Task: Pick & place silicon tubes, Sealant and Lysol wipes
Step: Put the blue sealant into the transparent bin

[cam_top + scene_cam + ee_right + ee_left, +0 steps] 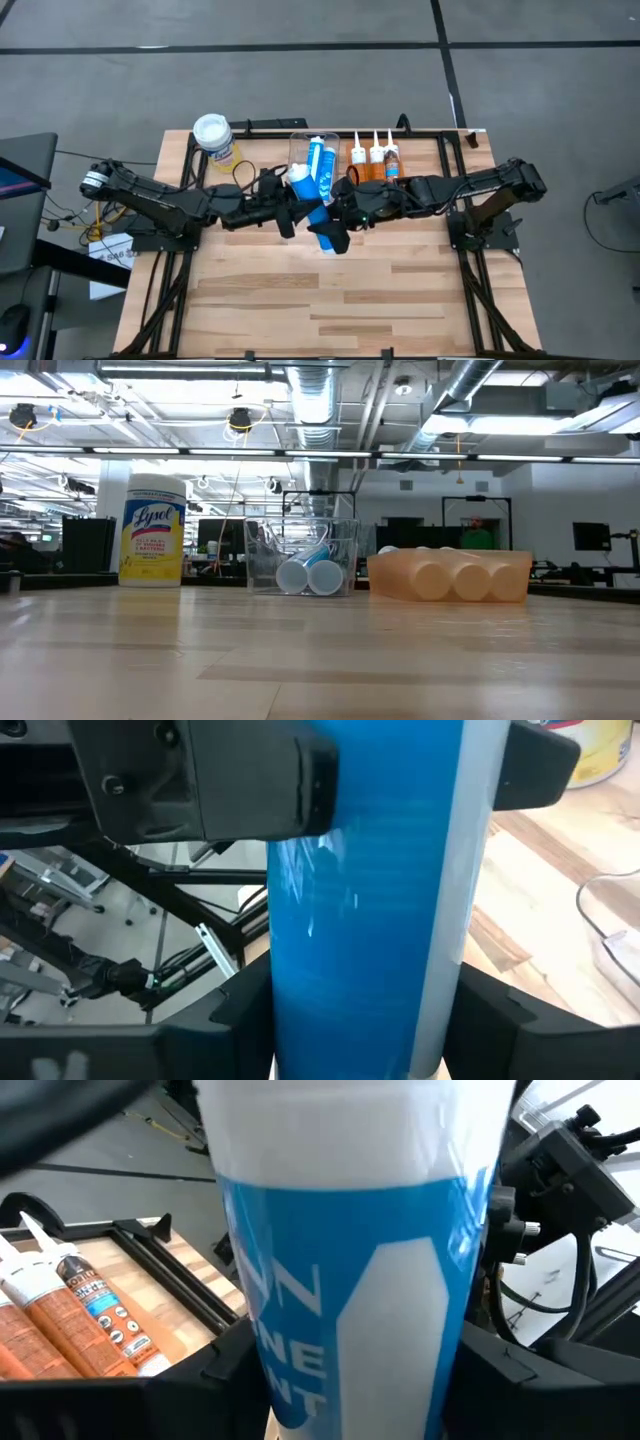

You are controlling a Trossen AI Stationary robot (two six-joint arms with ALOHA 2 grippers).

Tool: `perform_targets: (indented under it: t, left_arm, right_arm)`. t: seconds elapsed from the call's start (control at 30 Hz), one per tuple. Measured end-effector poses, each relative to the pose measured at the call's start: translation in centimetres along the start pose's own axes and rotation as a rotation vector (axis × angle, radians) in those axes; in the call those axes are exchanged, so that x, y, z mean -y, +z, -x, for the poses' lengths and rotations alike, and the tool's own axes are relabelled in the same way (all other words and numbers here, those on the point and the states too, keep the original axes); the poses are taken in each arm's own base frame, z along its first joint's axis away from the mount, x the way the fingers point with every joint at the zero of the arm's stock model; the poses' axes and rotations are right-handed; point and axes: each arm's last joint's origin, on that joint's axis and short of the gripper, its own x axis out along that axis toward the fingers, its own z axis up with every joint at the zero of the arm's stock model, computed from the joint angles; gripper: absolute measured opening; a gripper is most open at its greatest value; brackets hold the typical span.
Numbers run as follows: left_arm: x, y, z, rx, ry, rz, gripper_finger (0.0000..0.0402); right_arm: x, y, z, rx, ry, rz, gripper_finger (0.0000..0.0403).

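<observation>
**Both hands on one blue tube above the middle of the counter**

Nearest the front, the pale wooden plank counter [340,300] is bare. Above its middle, the two dark arms meet over a slim blue-and-white silicone tube [312,208]. In the high view its long axis runs on a slant, the white end toward the back left and the blue end toward the front right.

The left hand [290,205] is clamped on the white-and-blue part; its wrist view is filled by the tube standing between the two dark fingers [225,1370]. The right hand [335,222] is clamped on the blue part, its own fingers [500,1010] pressed on either side of the tube. Both hands therefore lie right at the tube, neither nearer than the other. This looks like a hand-over, and I judge that the coming move turns on one hand letting go while the other keeps its hold along that slanted axis.

Just behind them stands a clear plastic bin [313,150] holding two more blue tubes, lying with their nozzles pointing away from the front. Beside it, an orange tray [450,575] carries three orange sealant tubes [375,160] with white nozzles, lying parallel.

Farthest to the back left, the Lysol wipes [215,138], a wide round canister with a white lid and yellow label, stands upright, well apart from both hands.
</observation>
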Motion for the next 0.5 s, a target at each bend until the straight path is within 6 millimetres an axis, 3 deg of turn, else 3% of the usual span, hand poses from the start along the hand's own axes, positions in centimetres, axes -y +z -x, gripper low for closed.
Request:
perform_targets:
  t: [0.23,0.5]
  left_arm:
    - [-0.4,0.3,-0.3,0.002,0.002,0.003,0.0201]
    - [-1.0,0.3,-0.3,0.039,0.116,-0.078,0.0201]
  right_arm:
    - [0.2,0.2,0.0,0.005,-0.003,-0.004,0.0207]
    - [1.2,-0.6,0.8,-0.114,-0.084,0.025,0.0331]
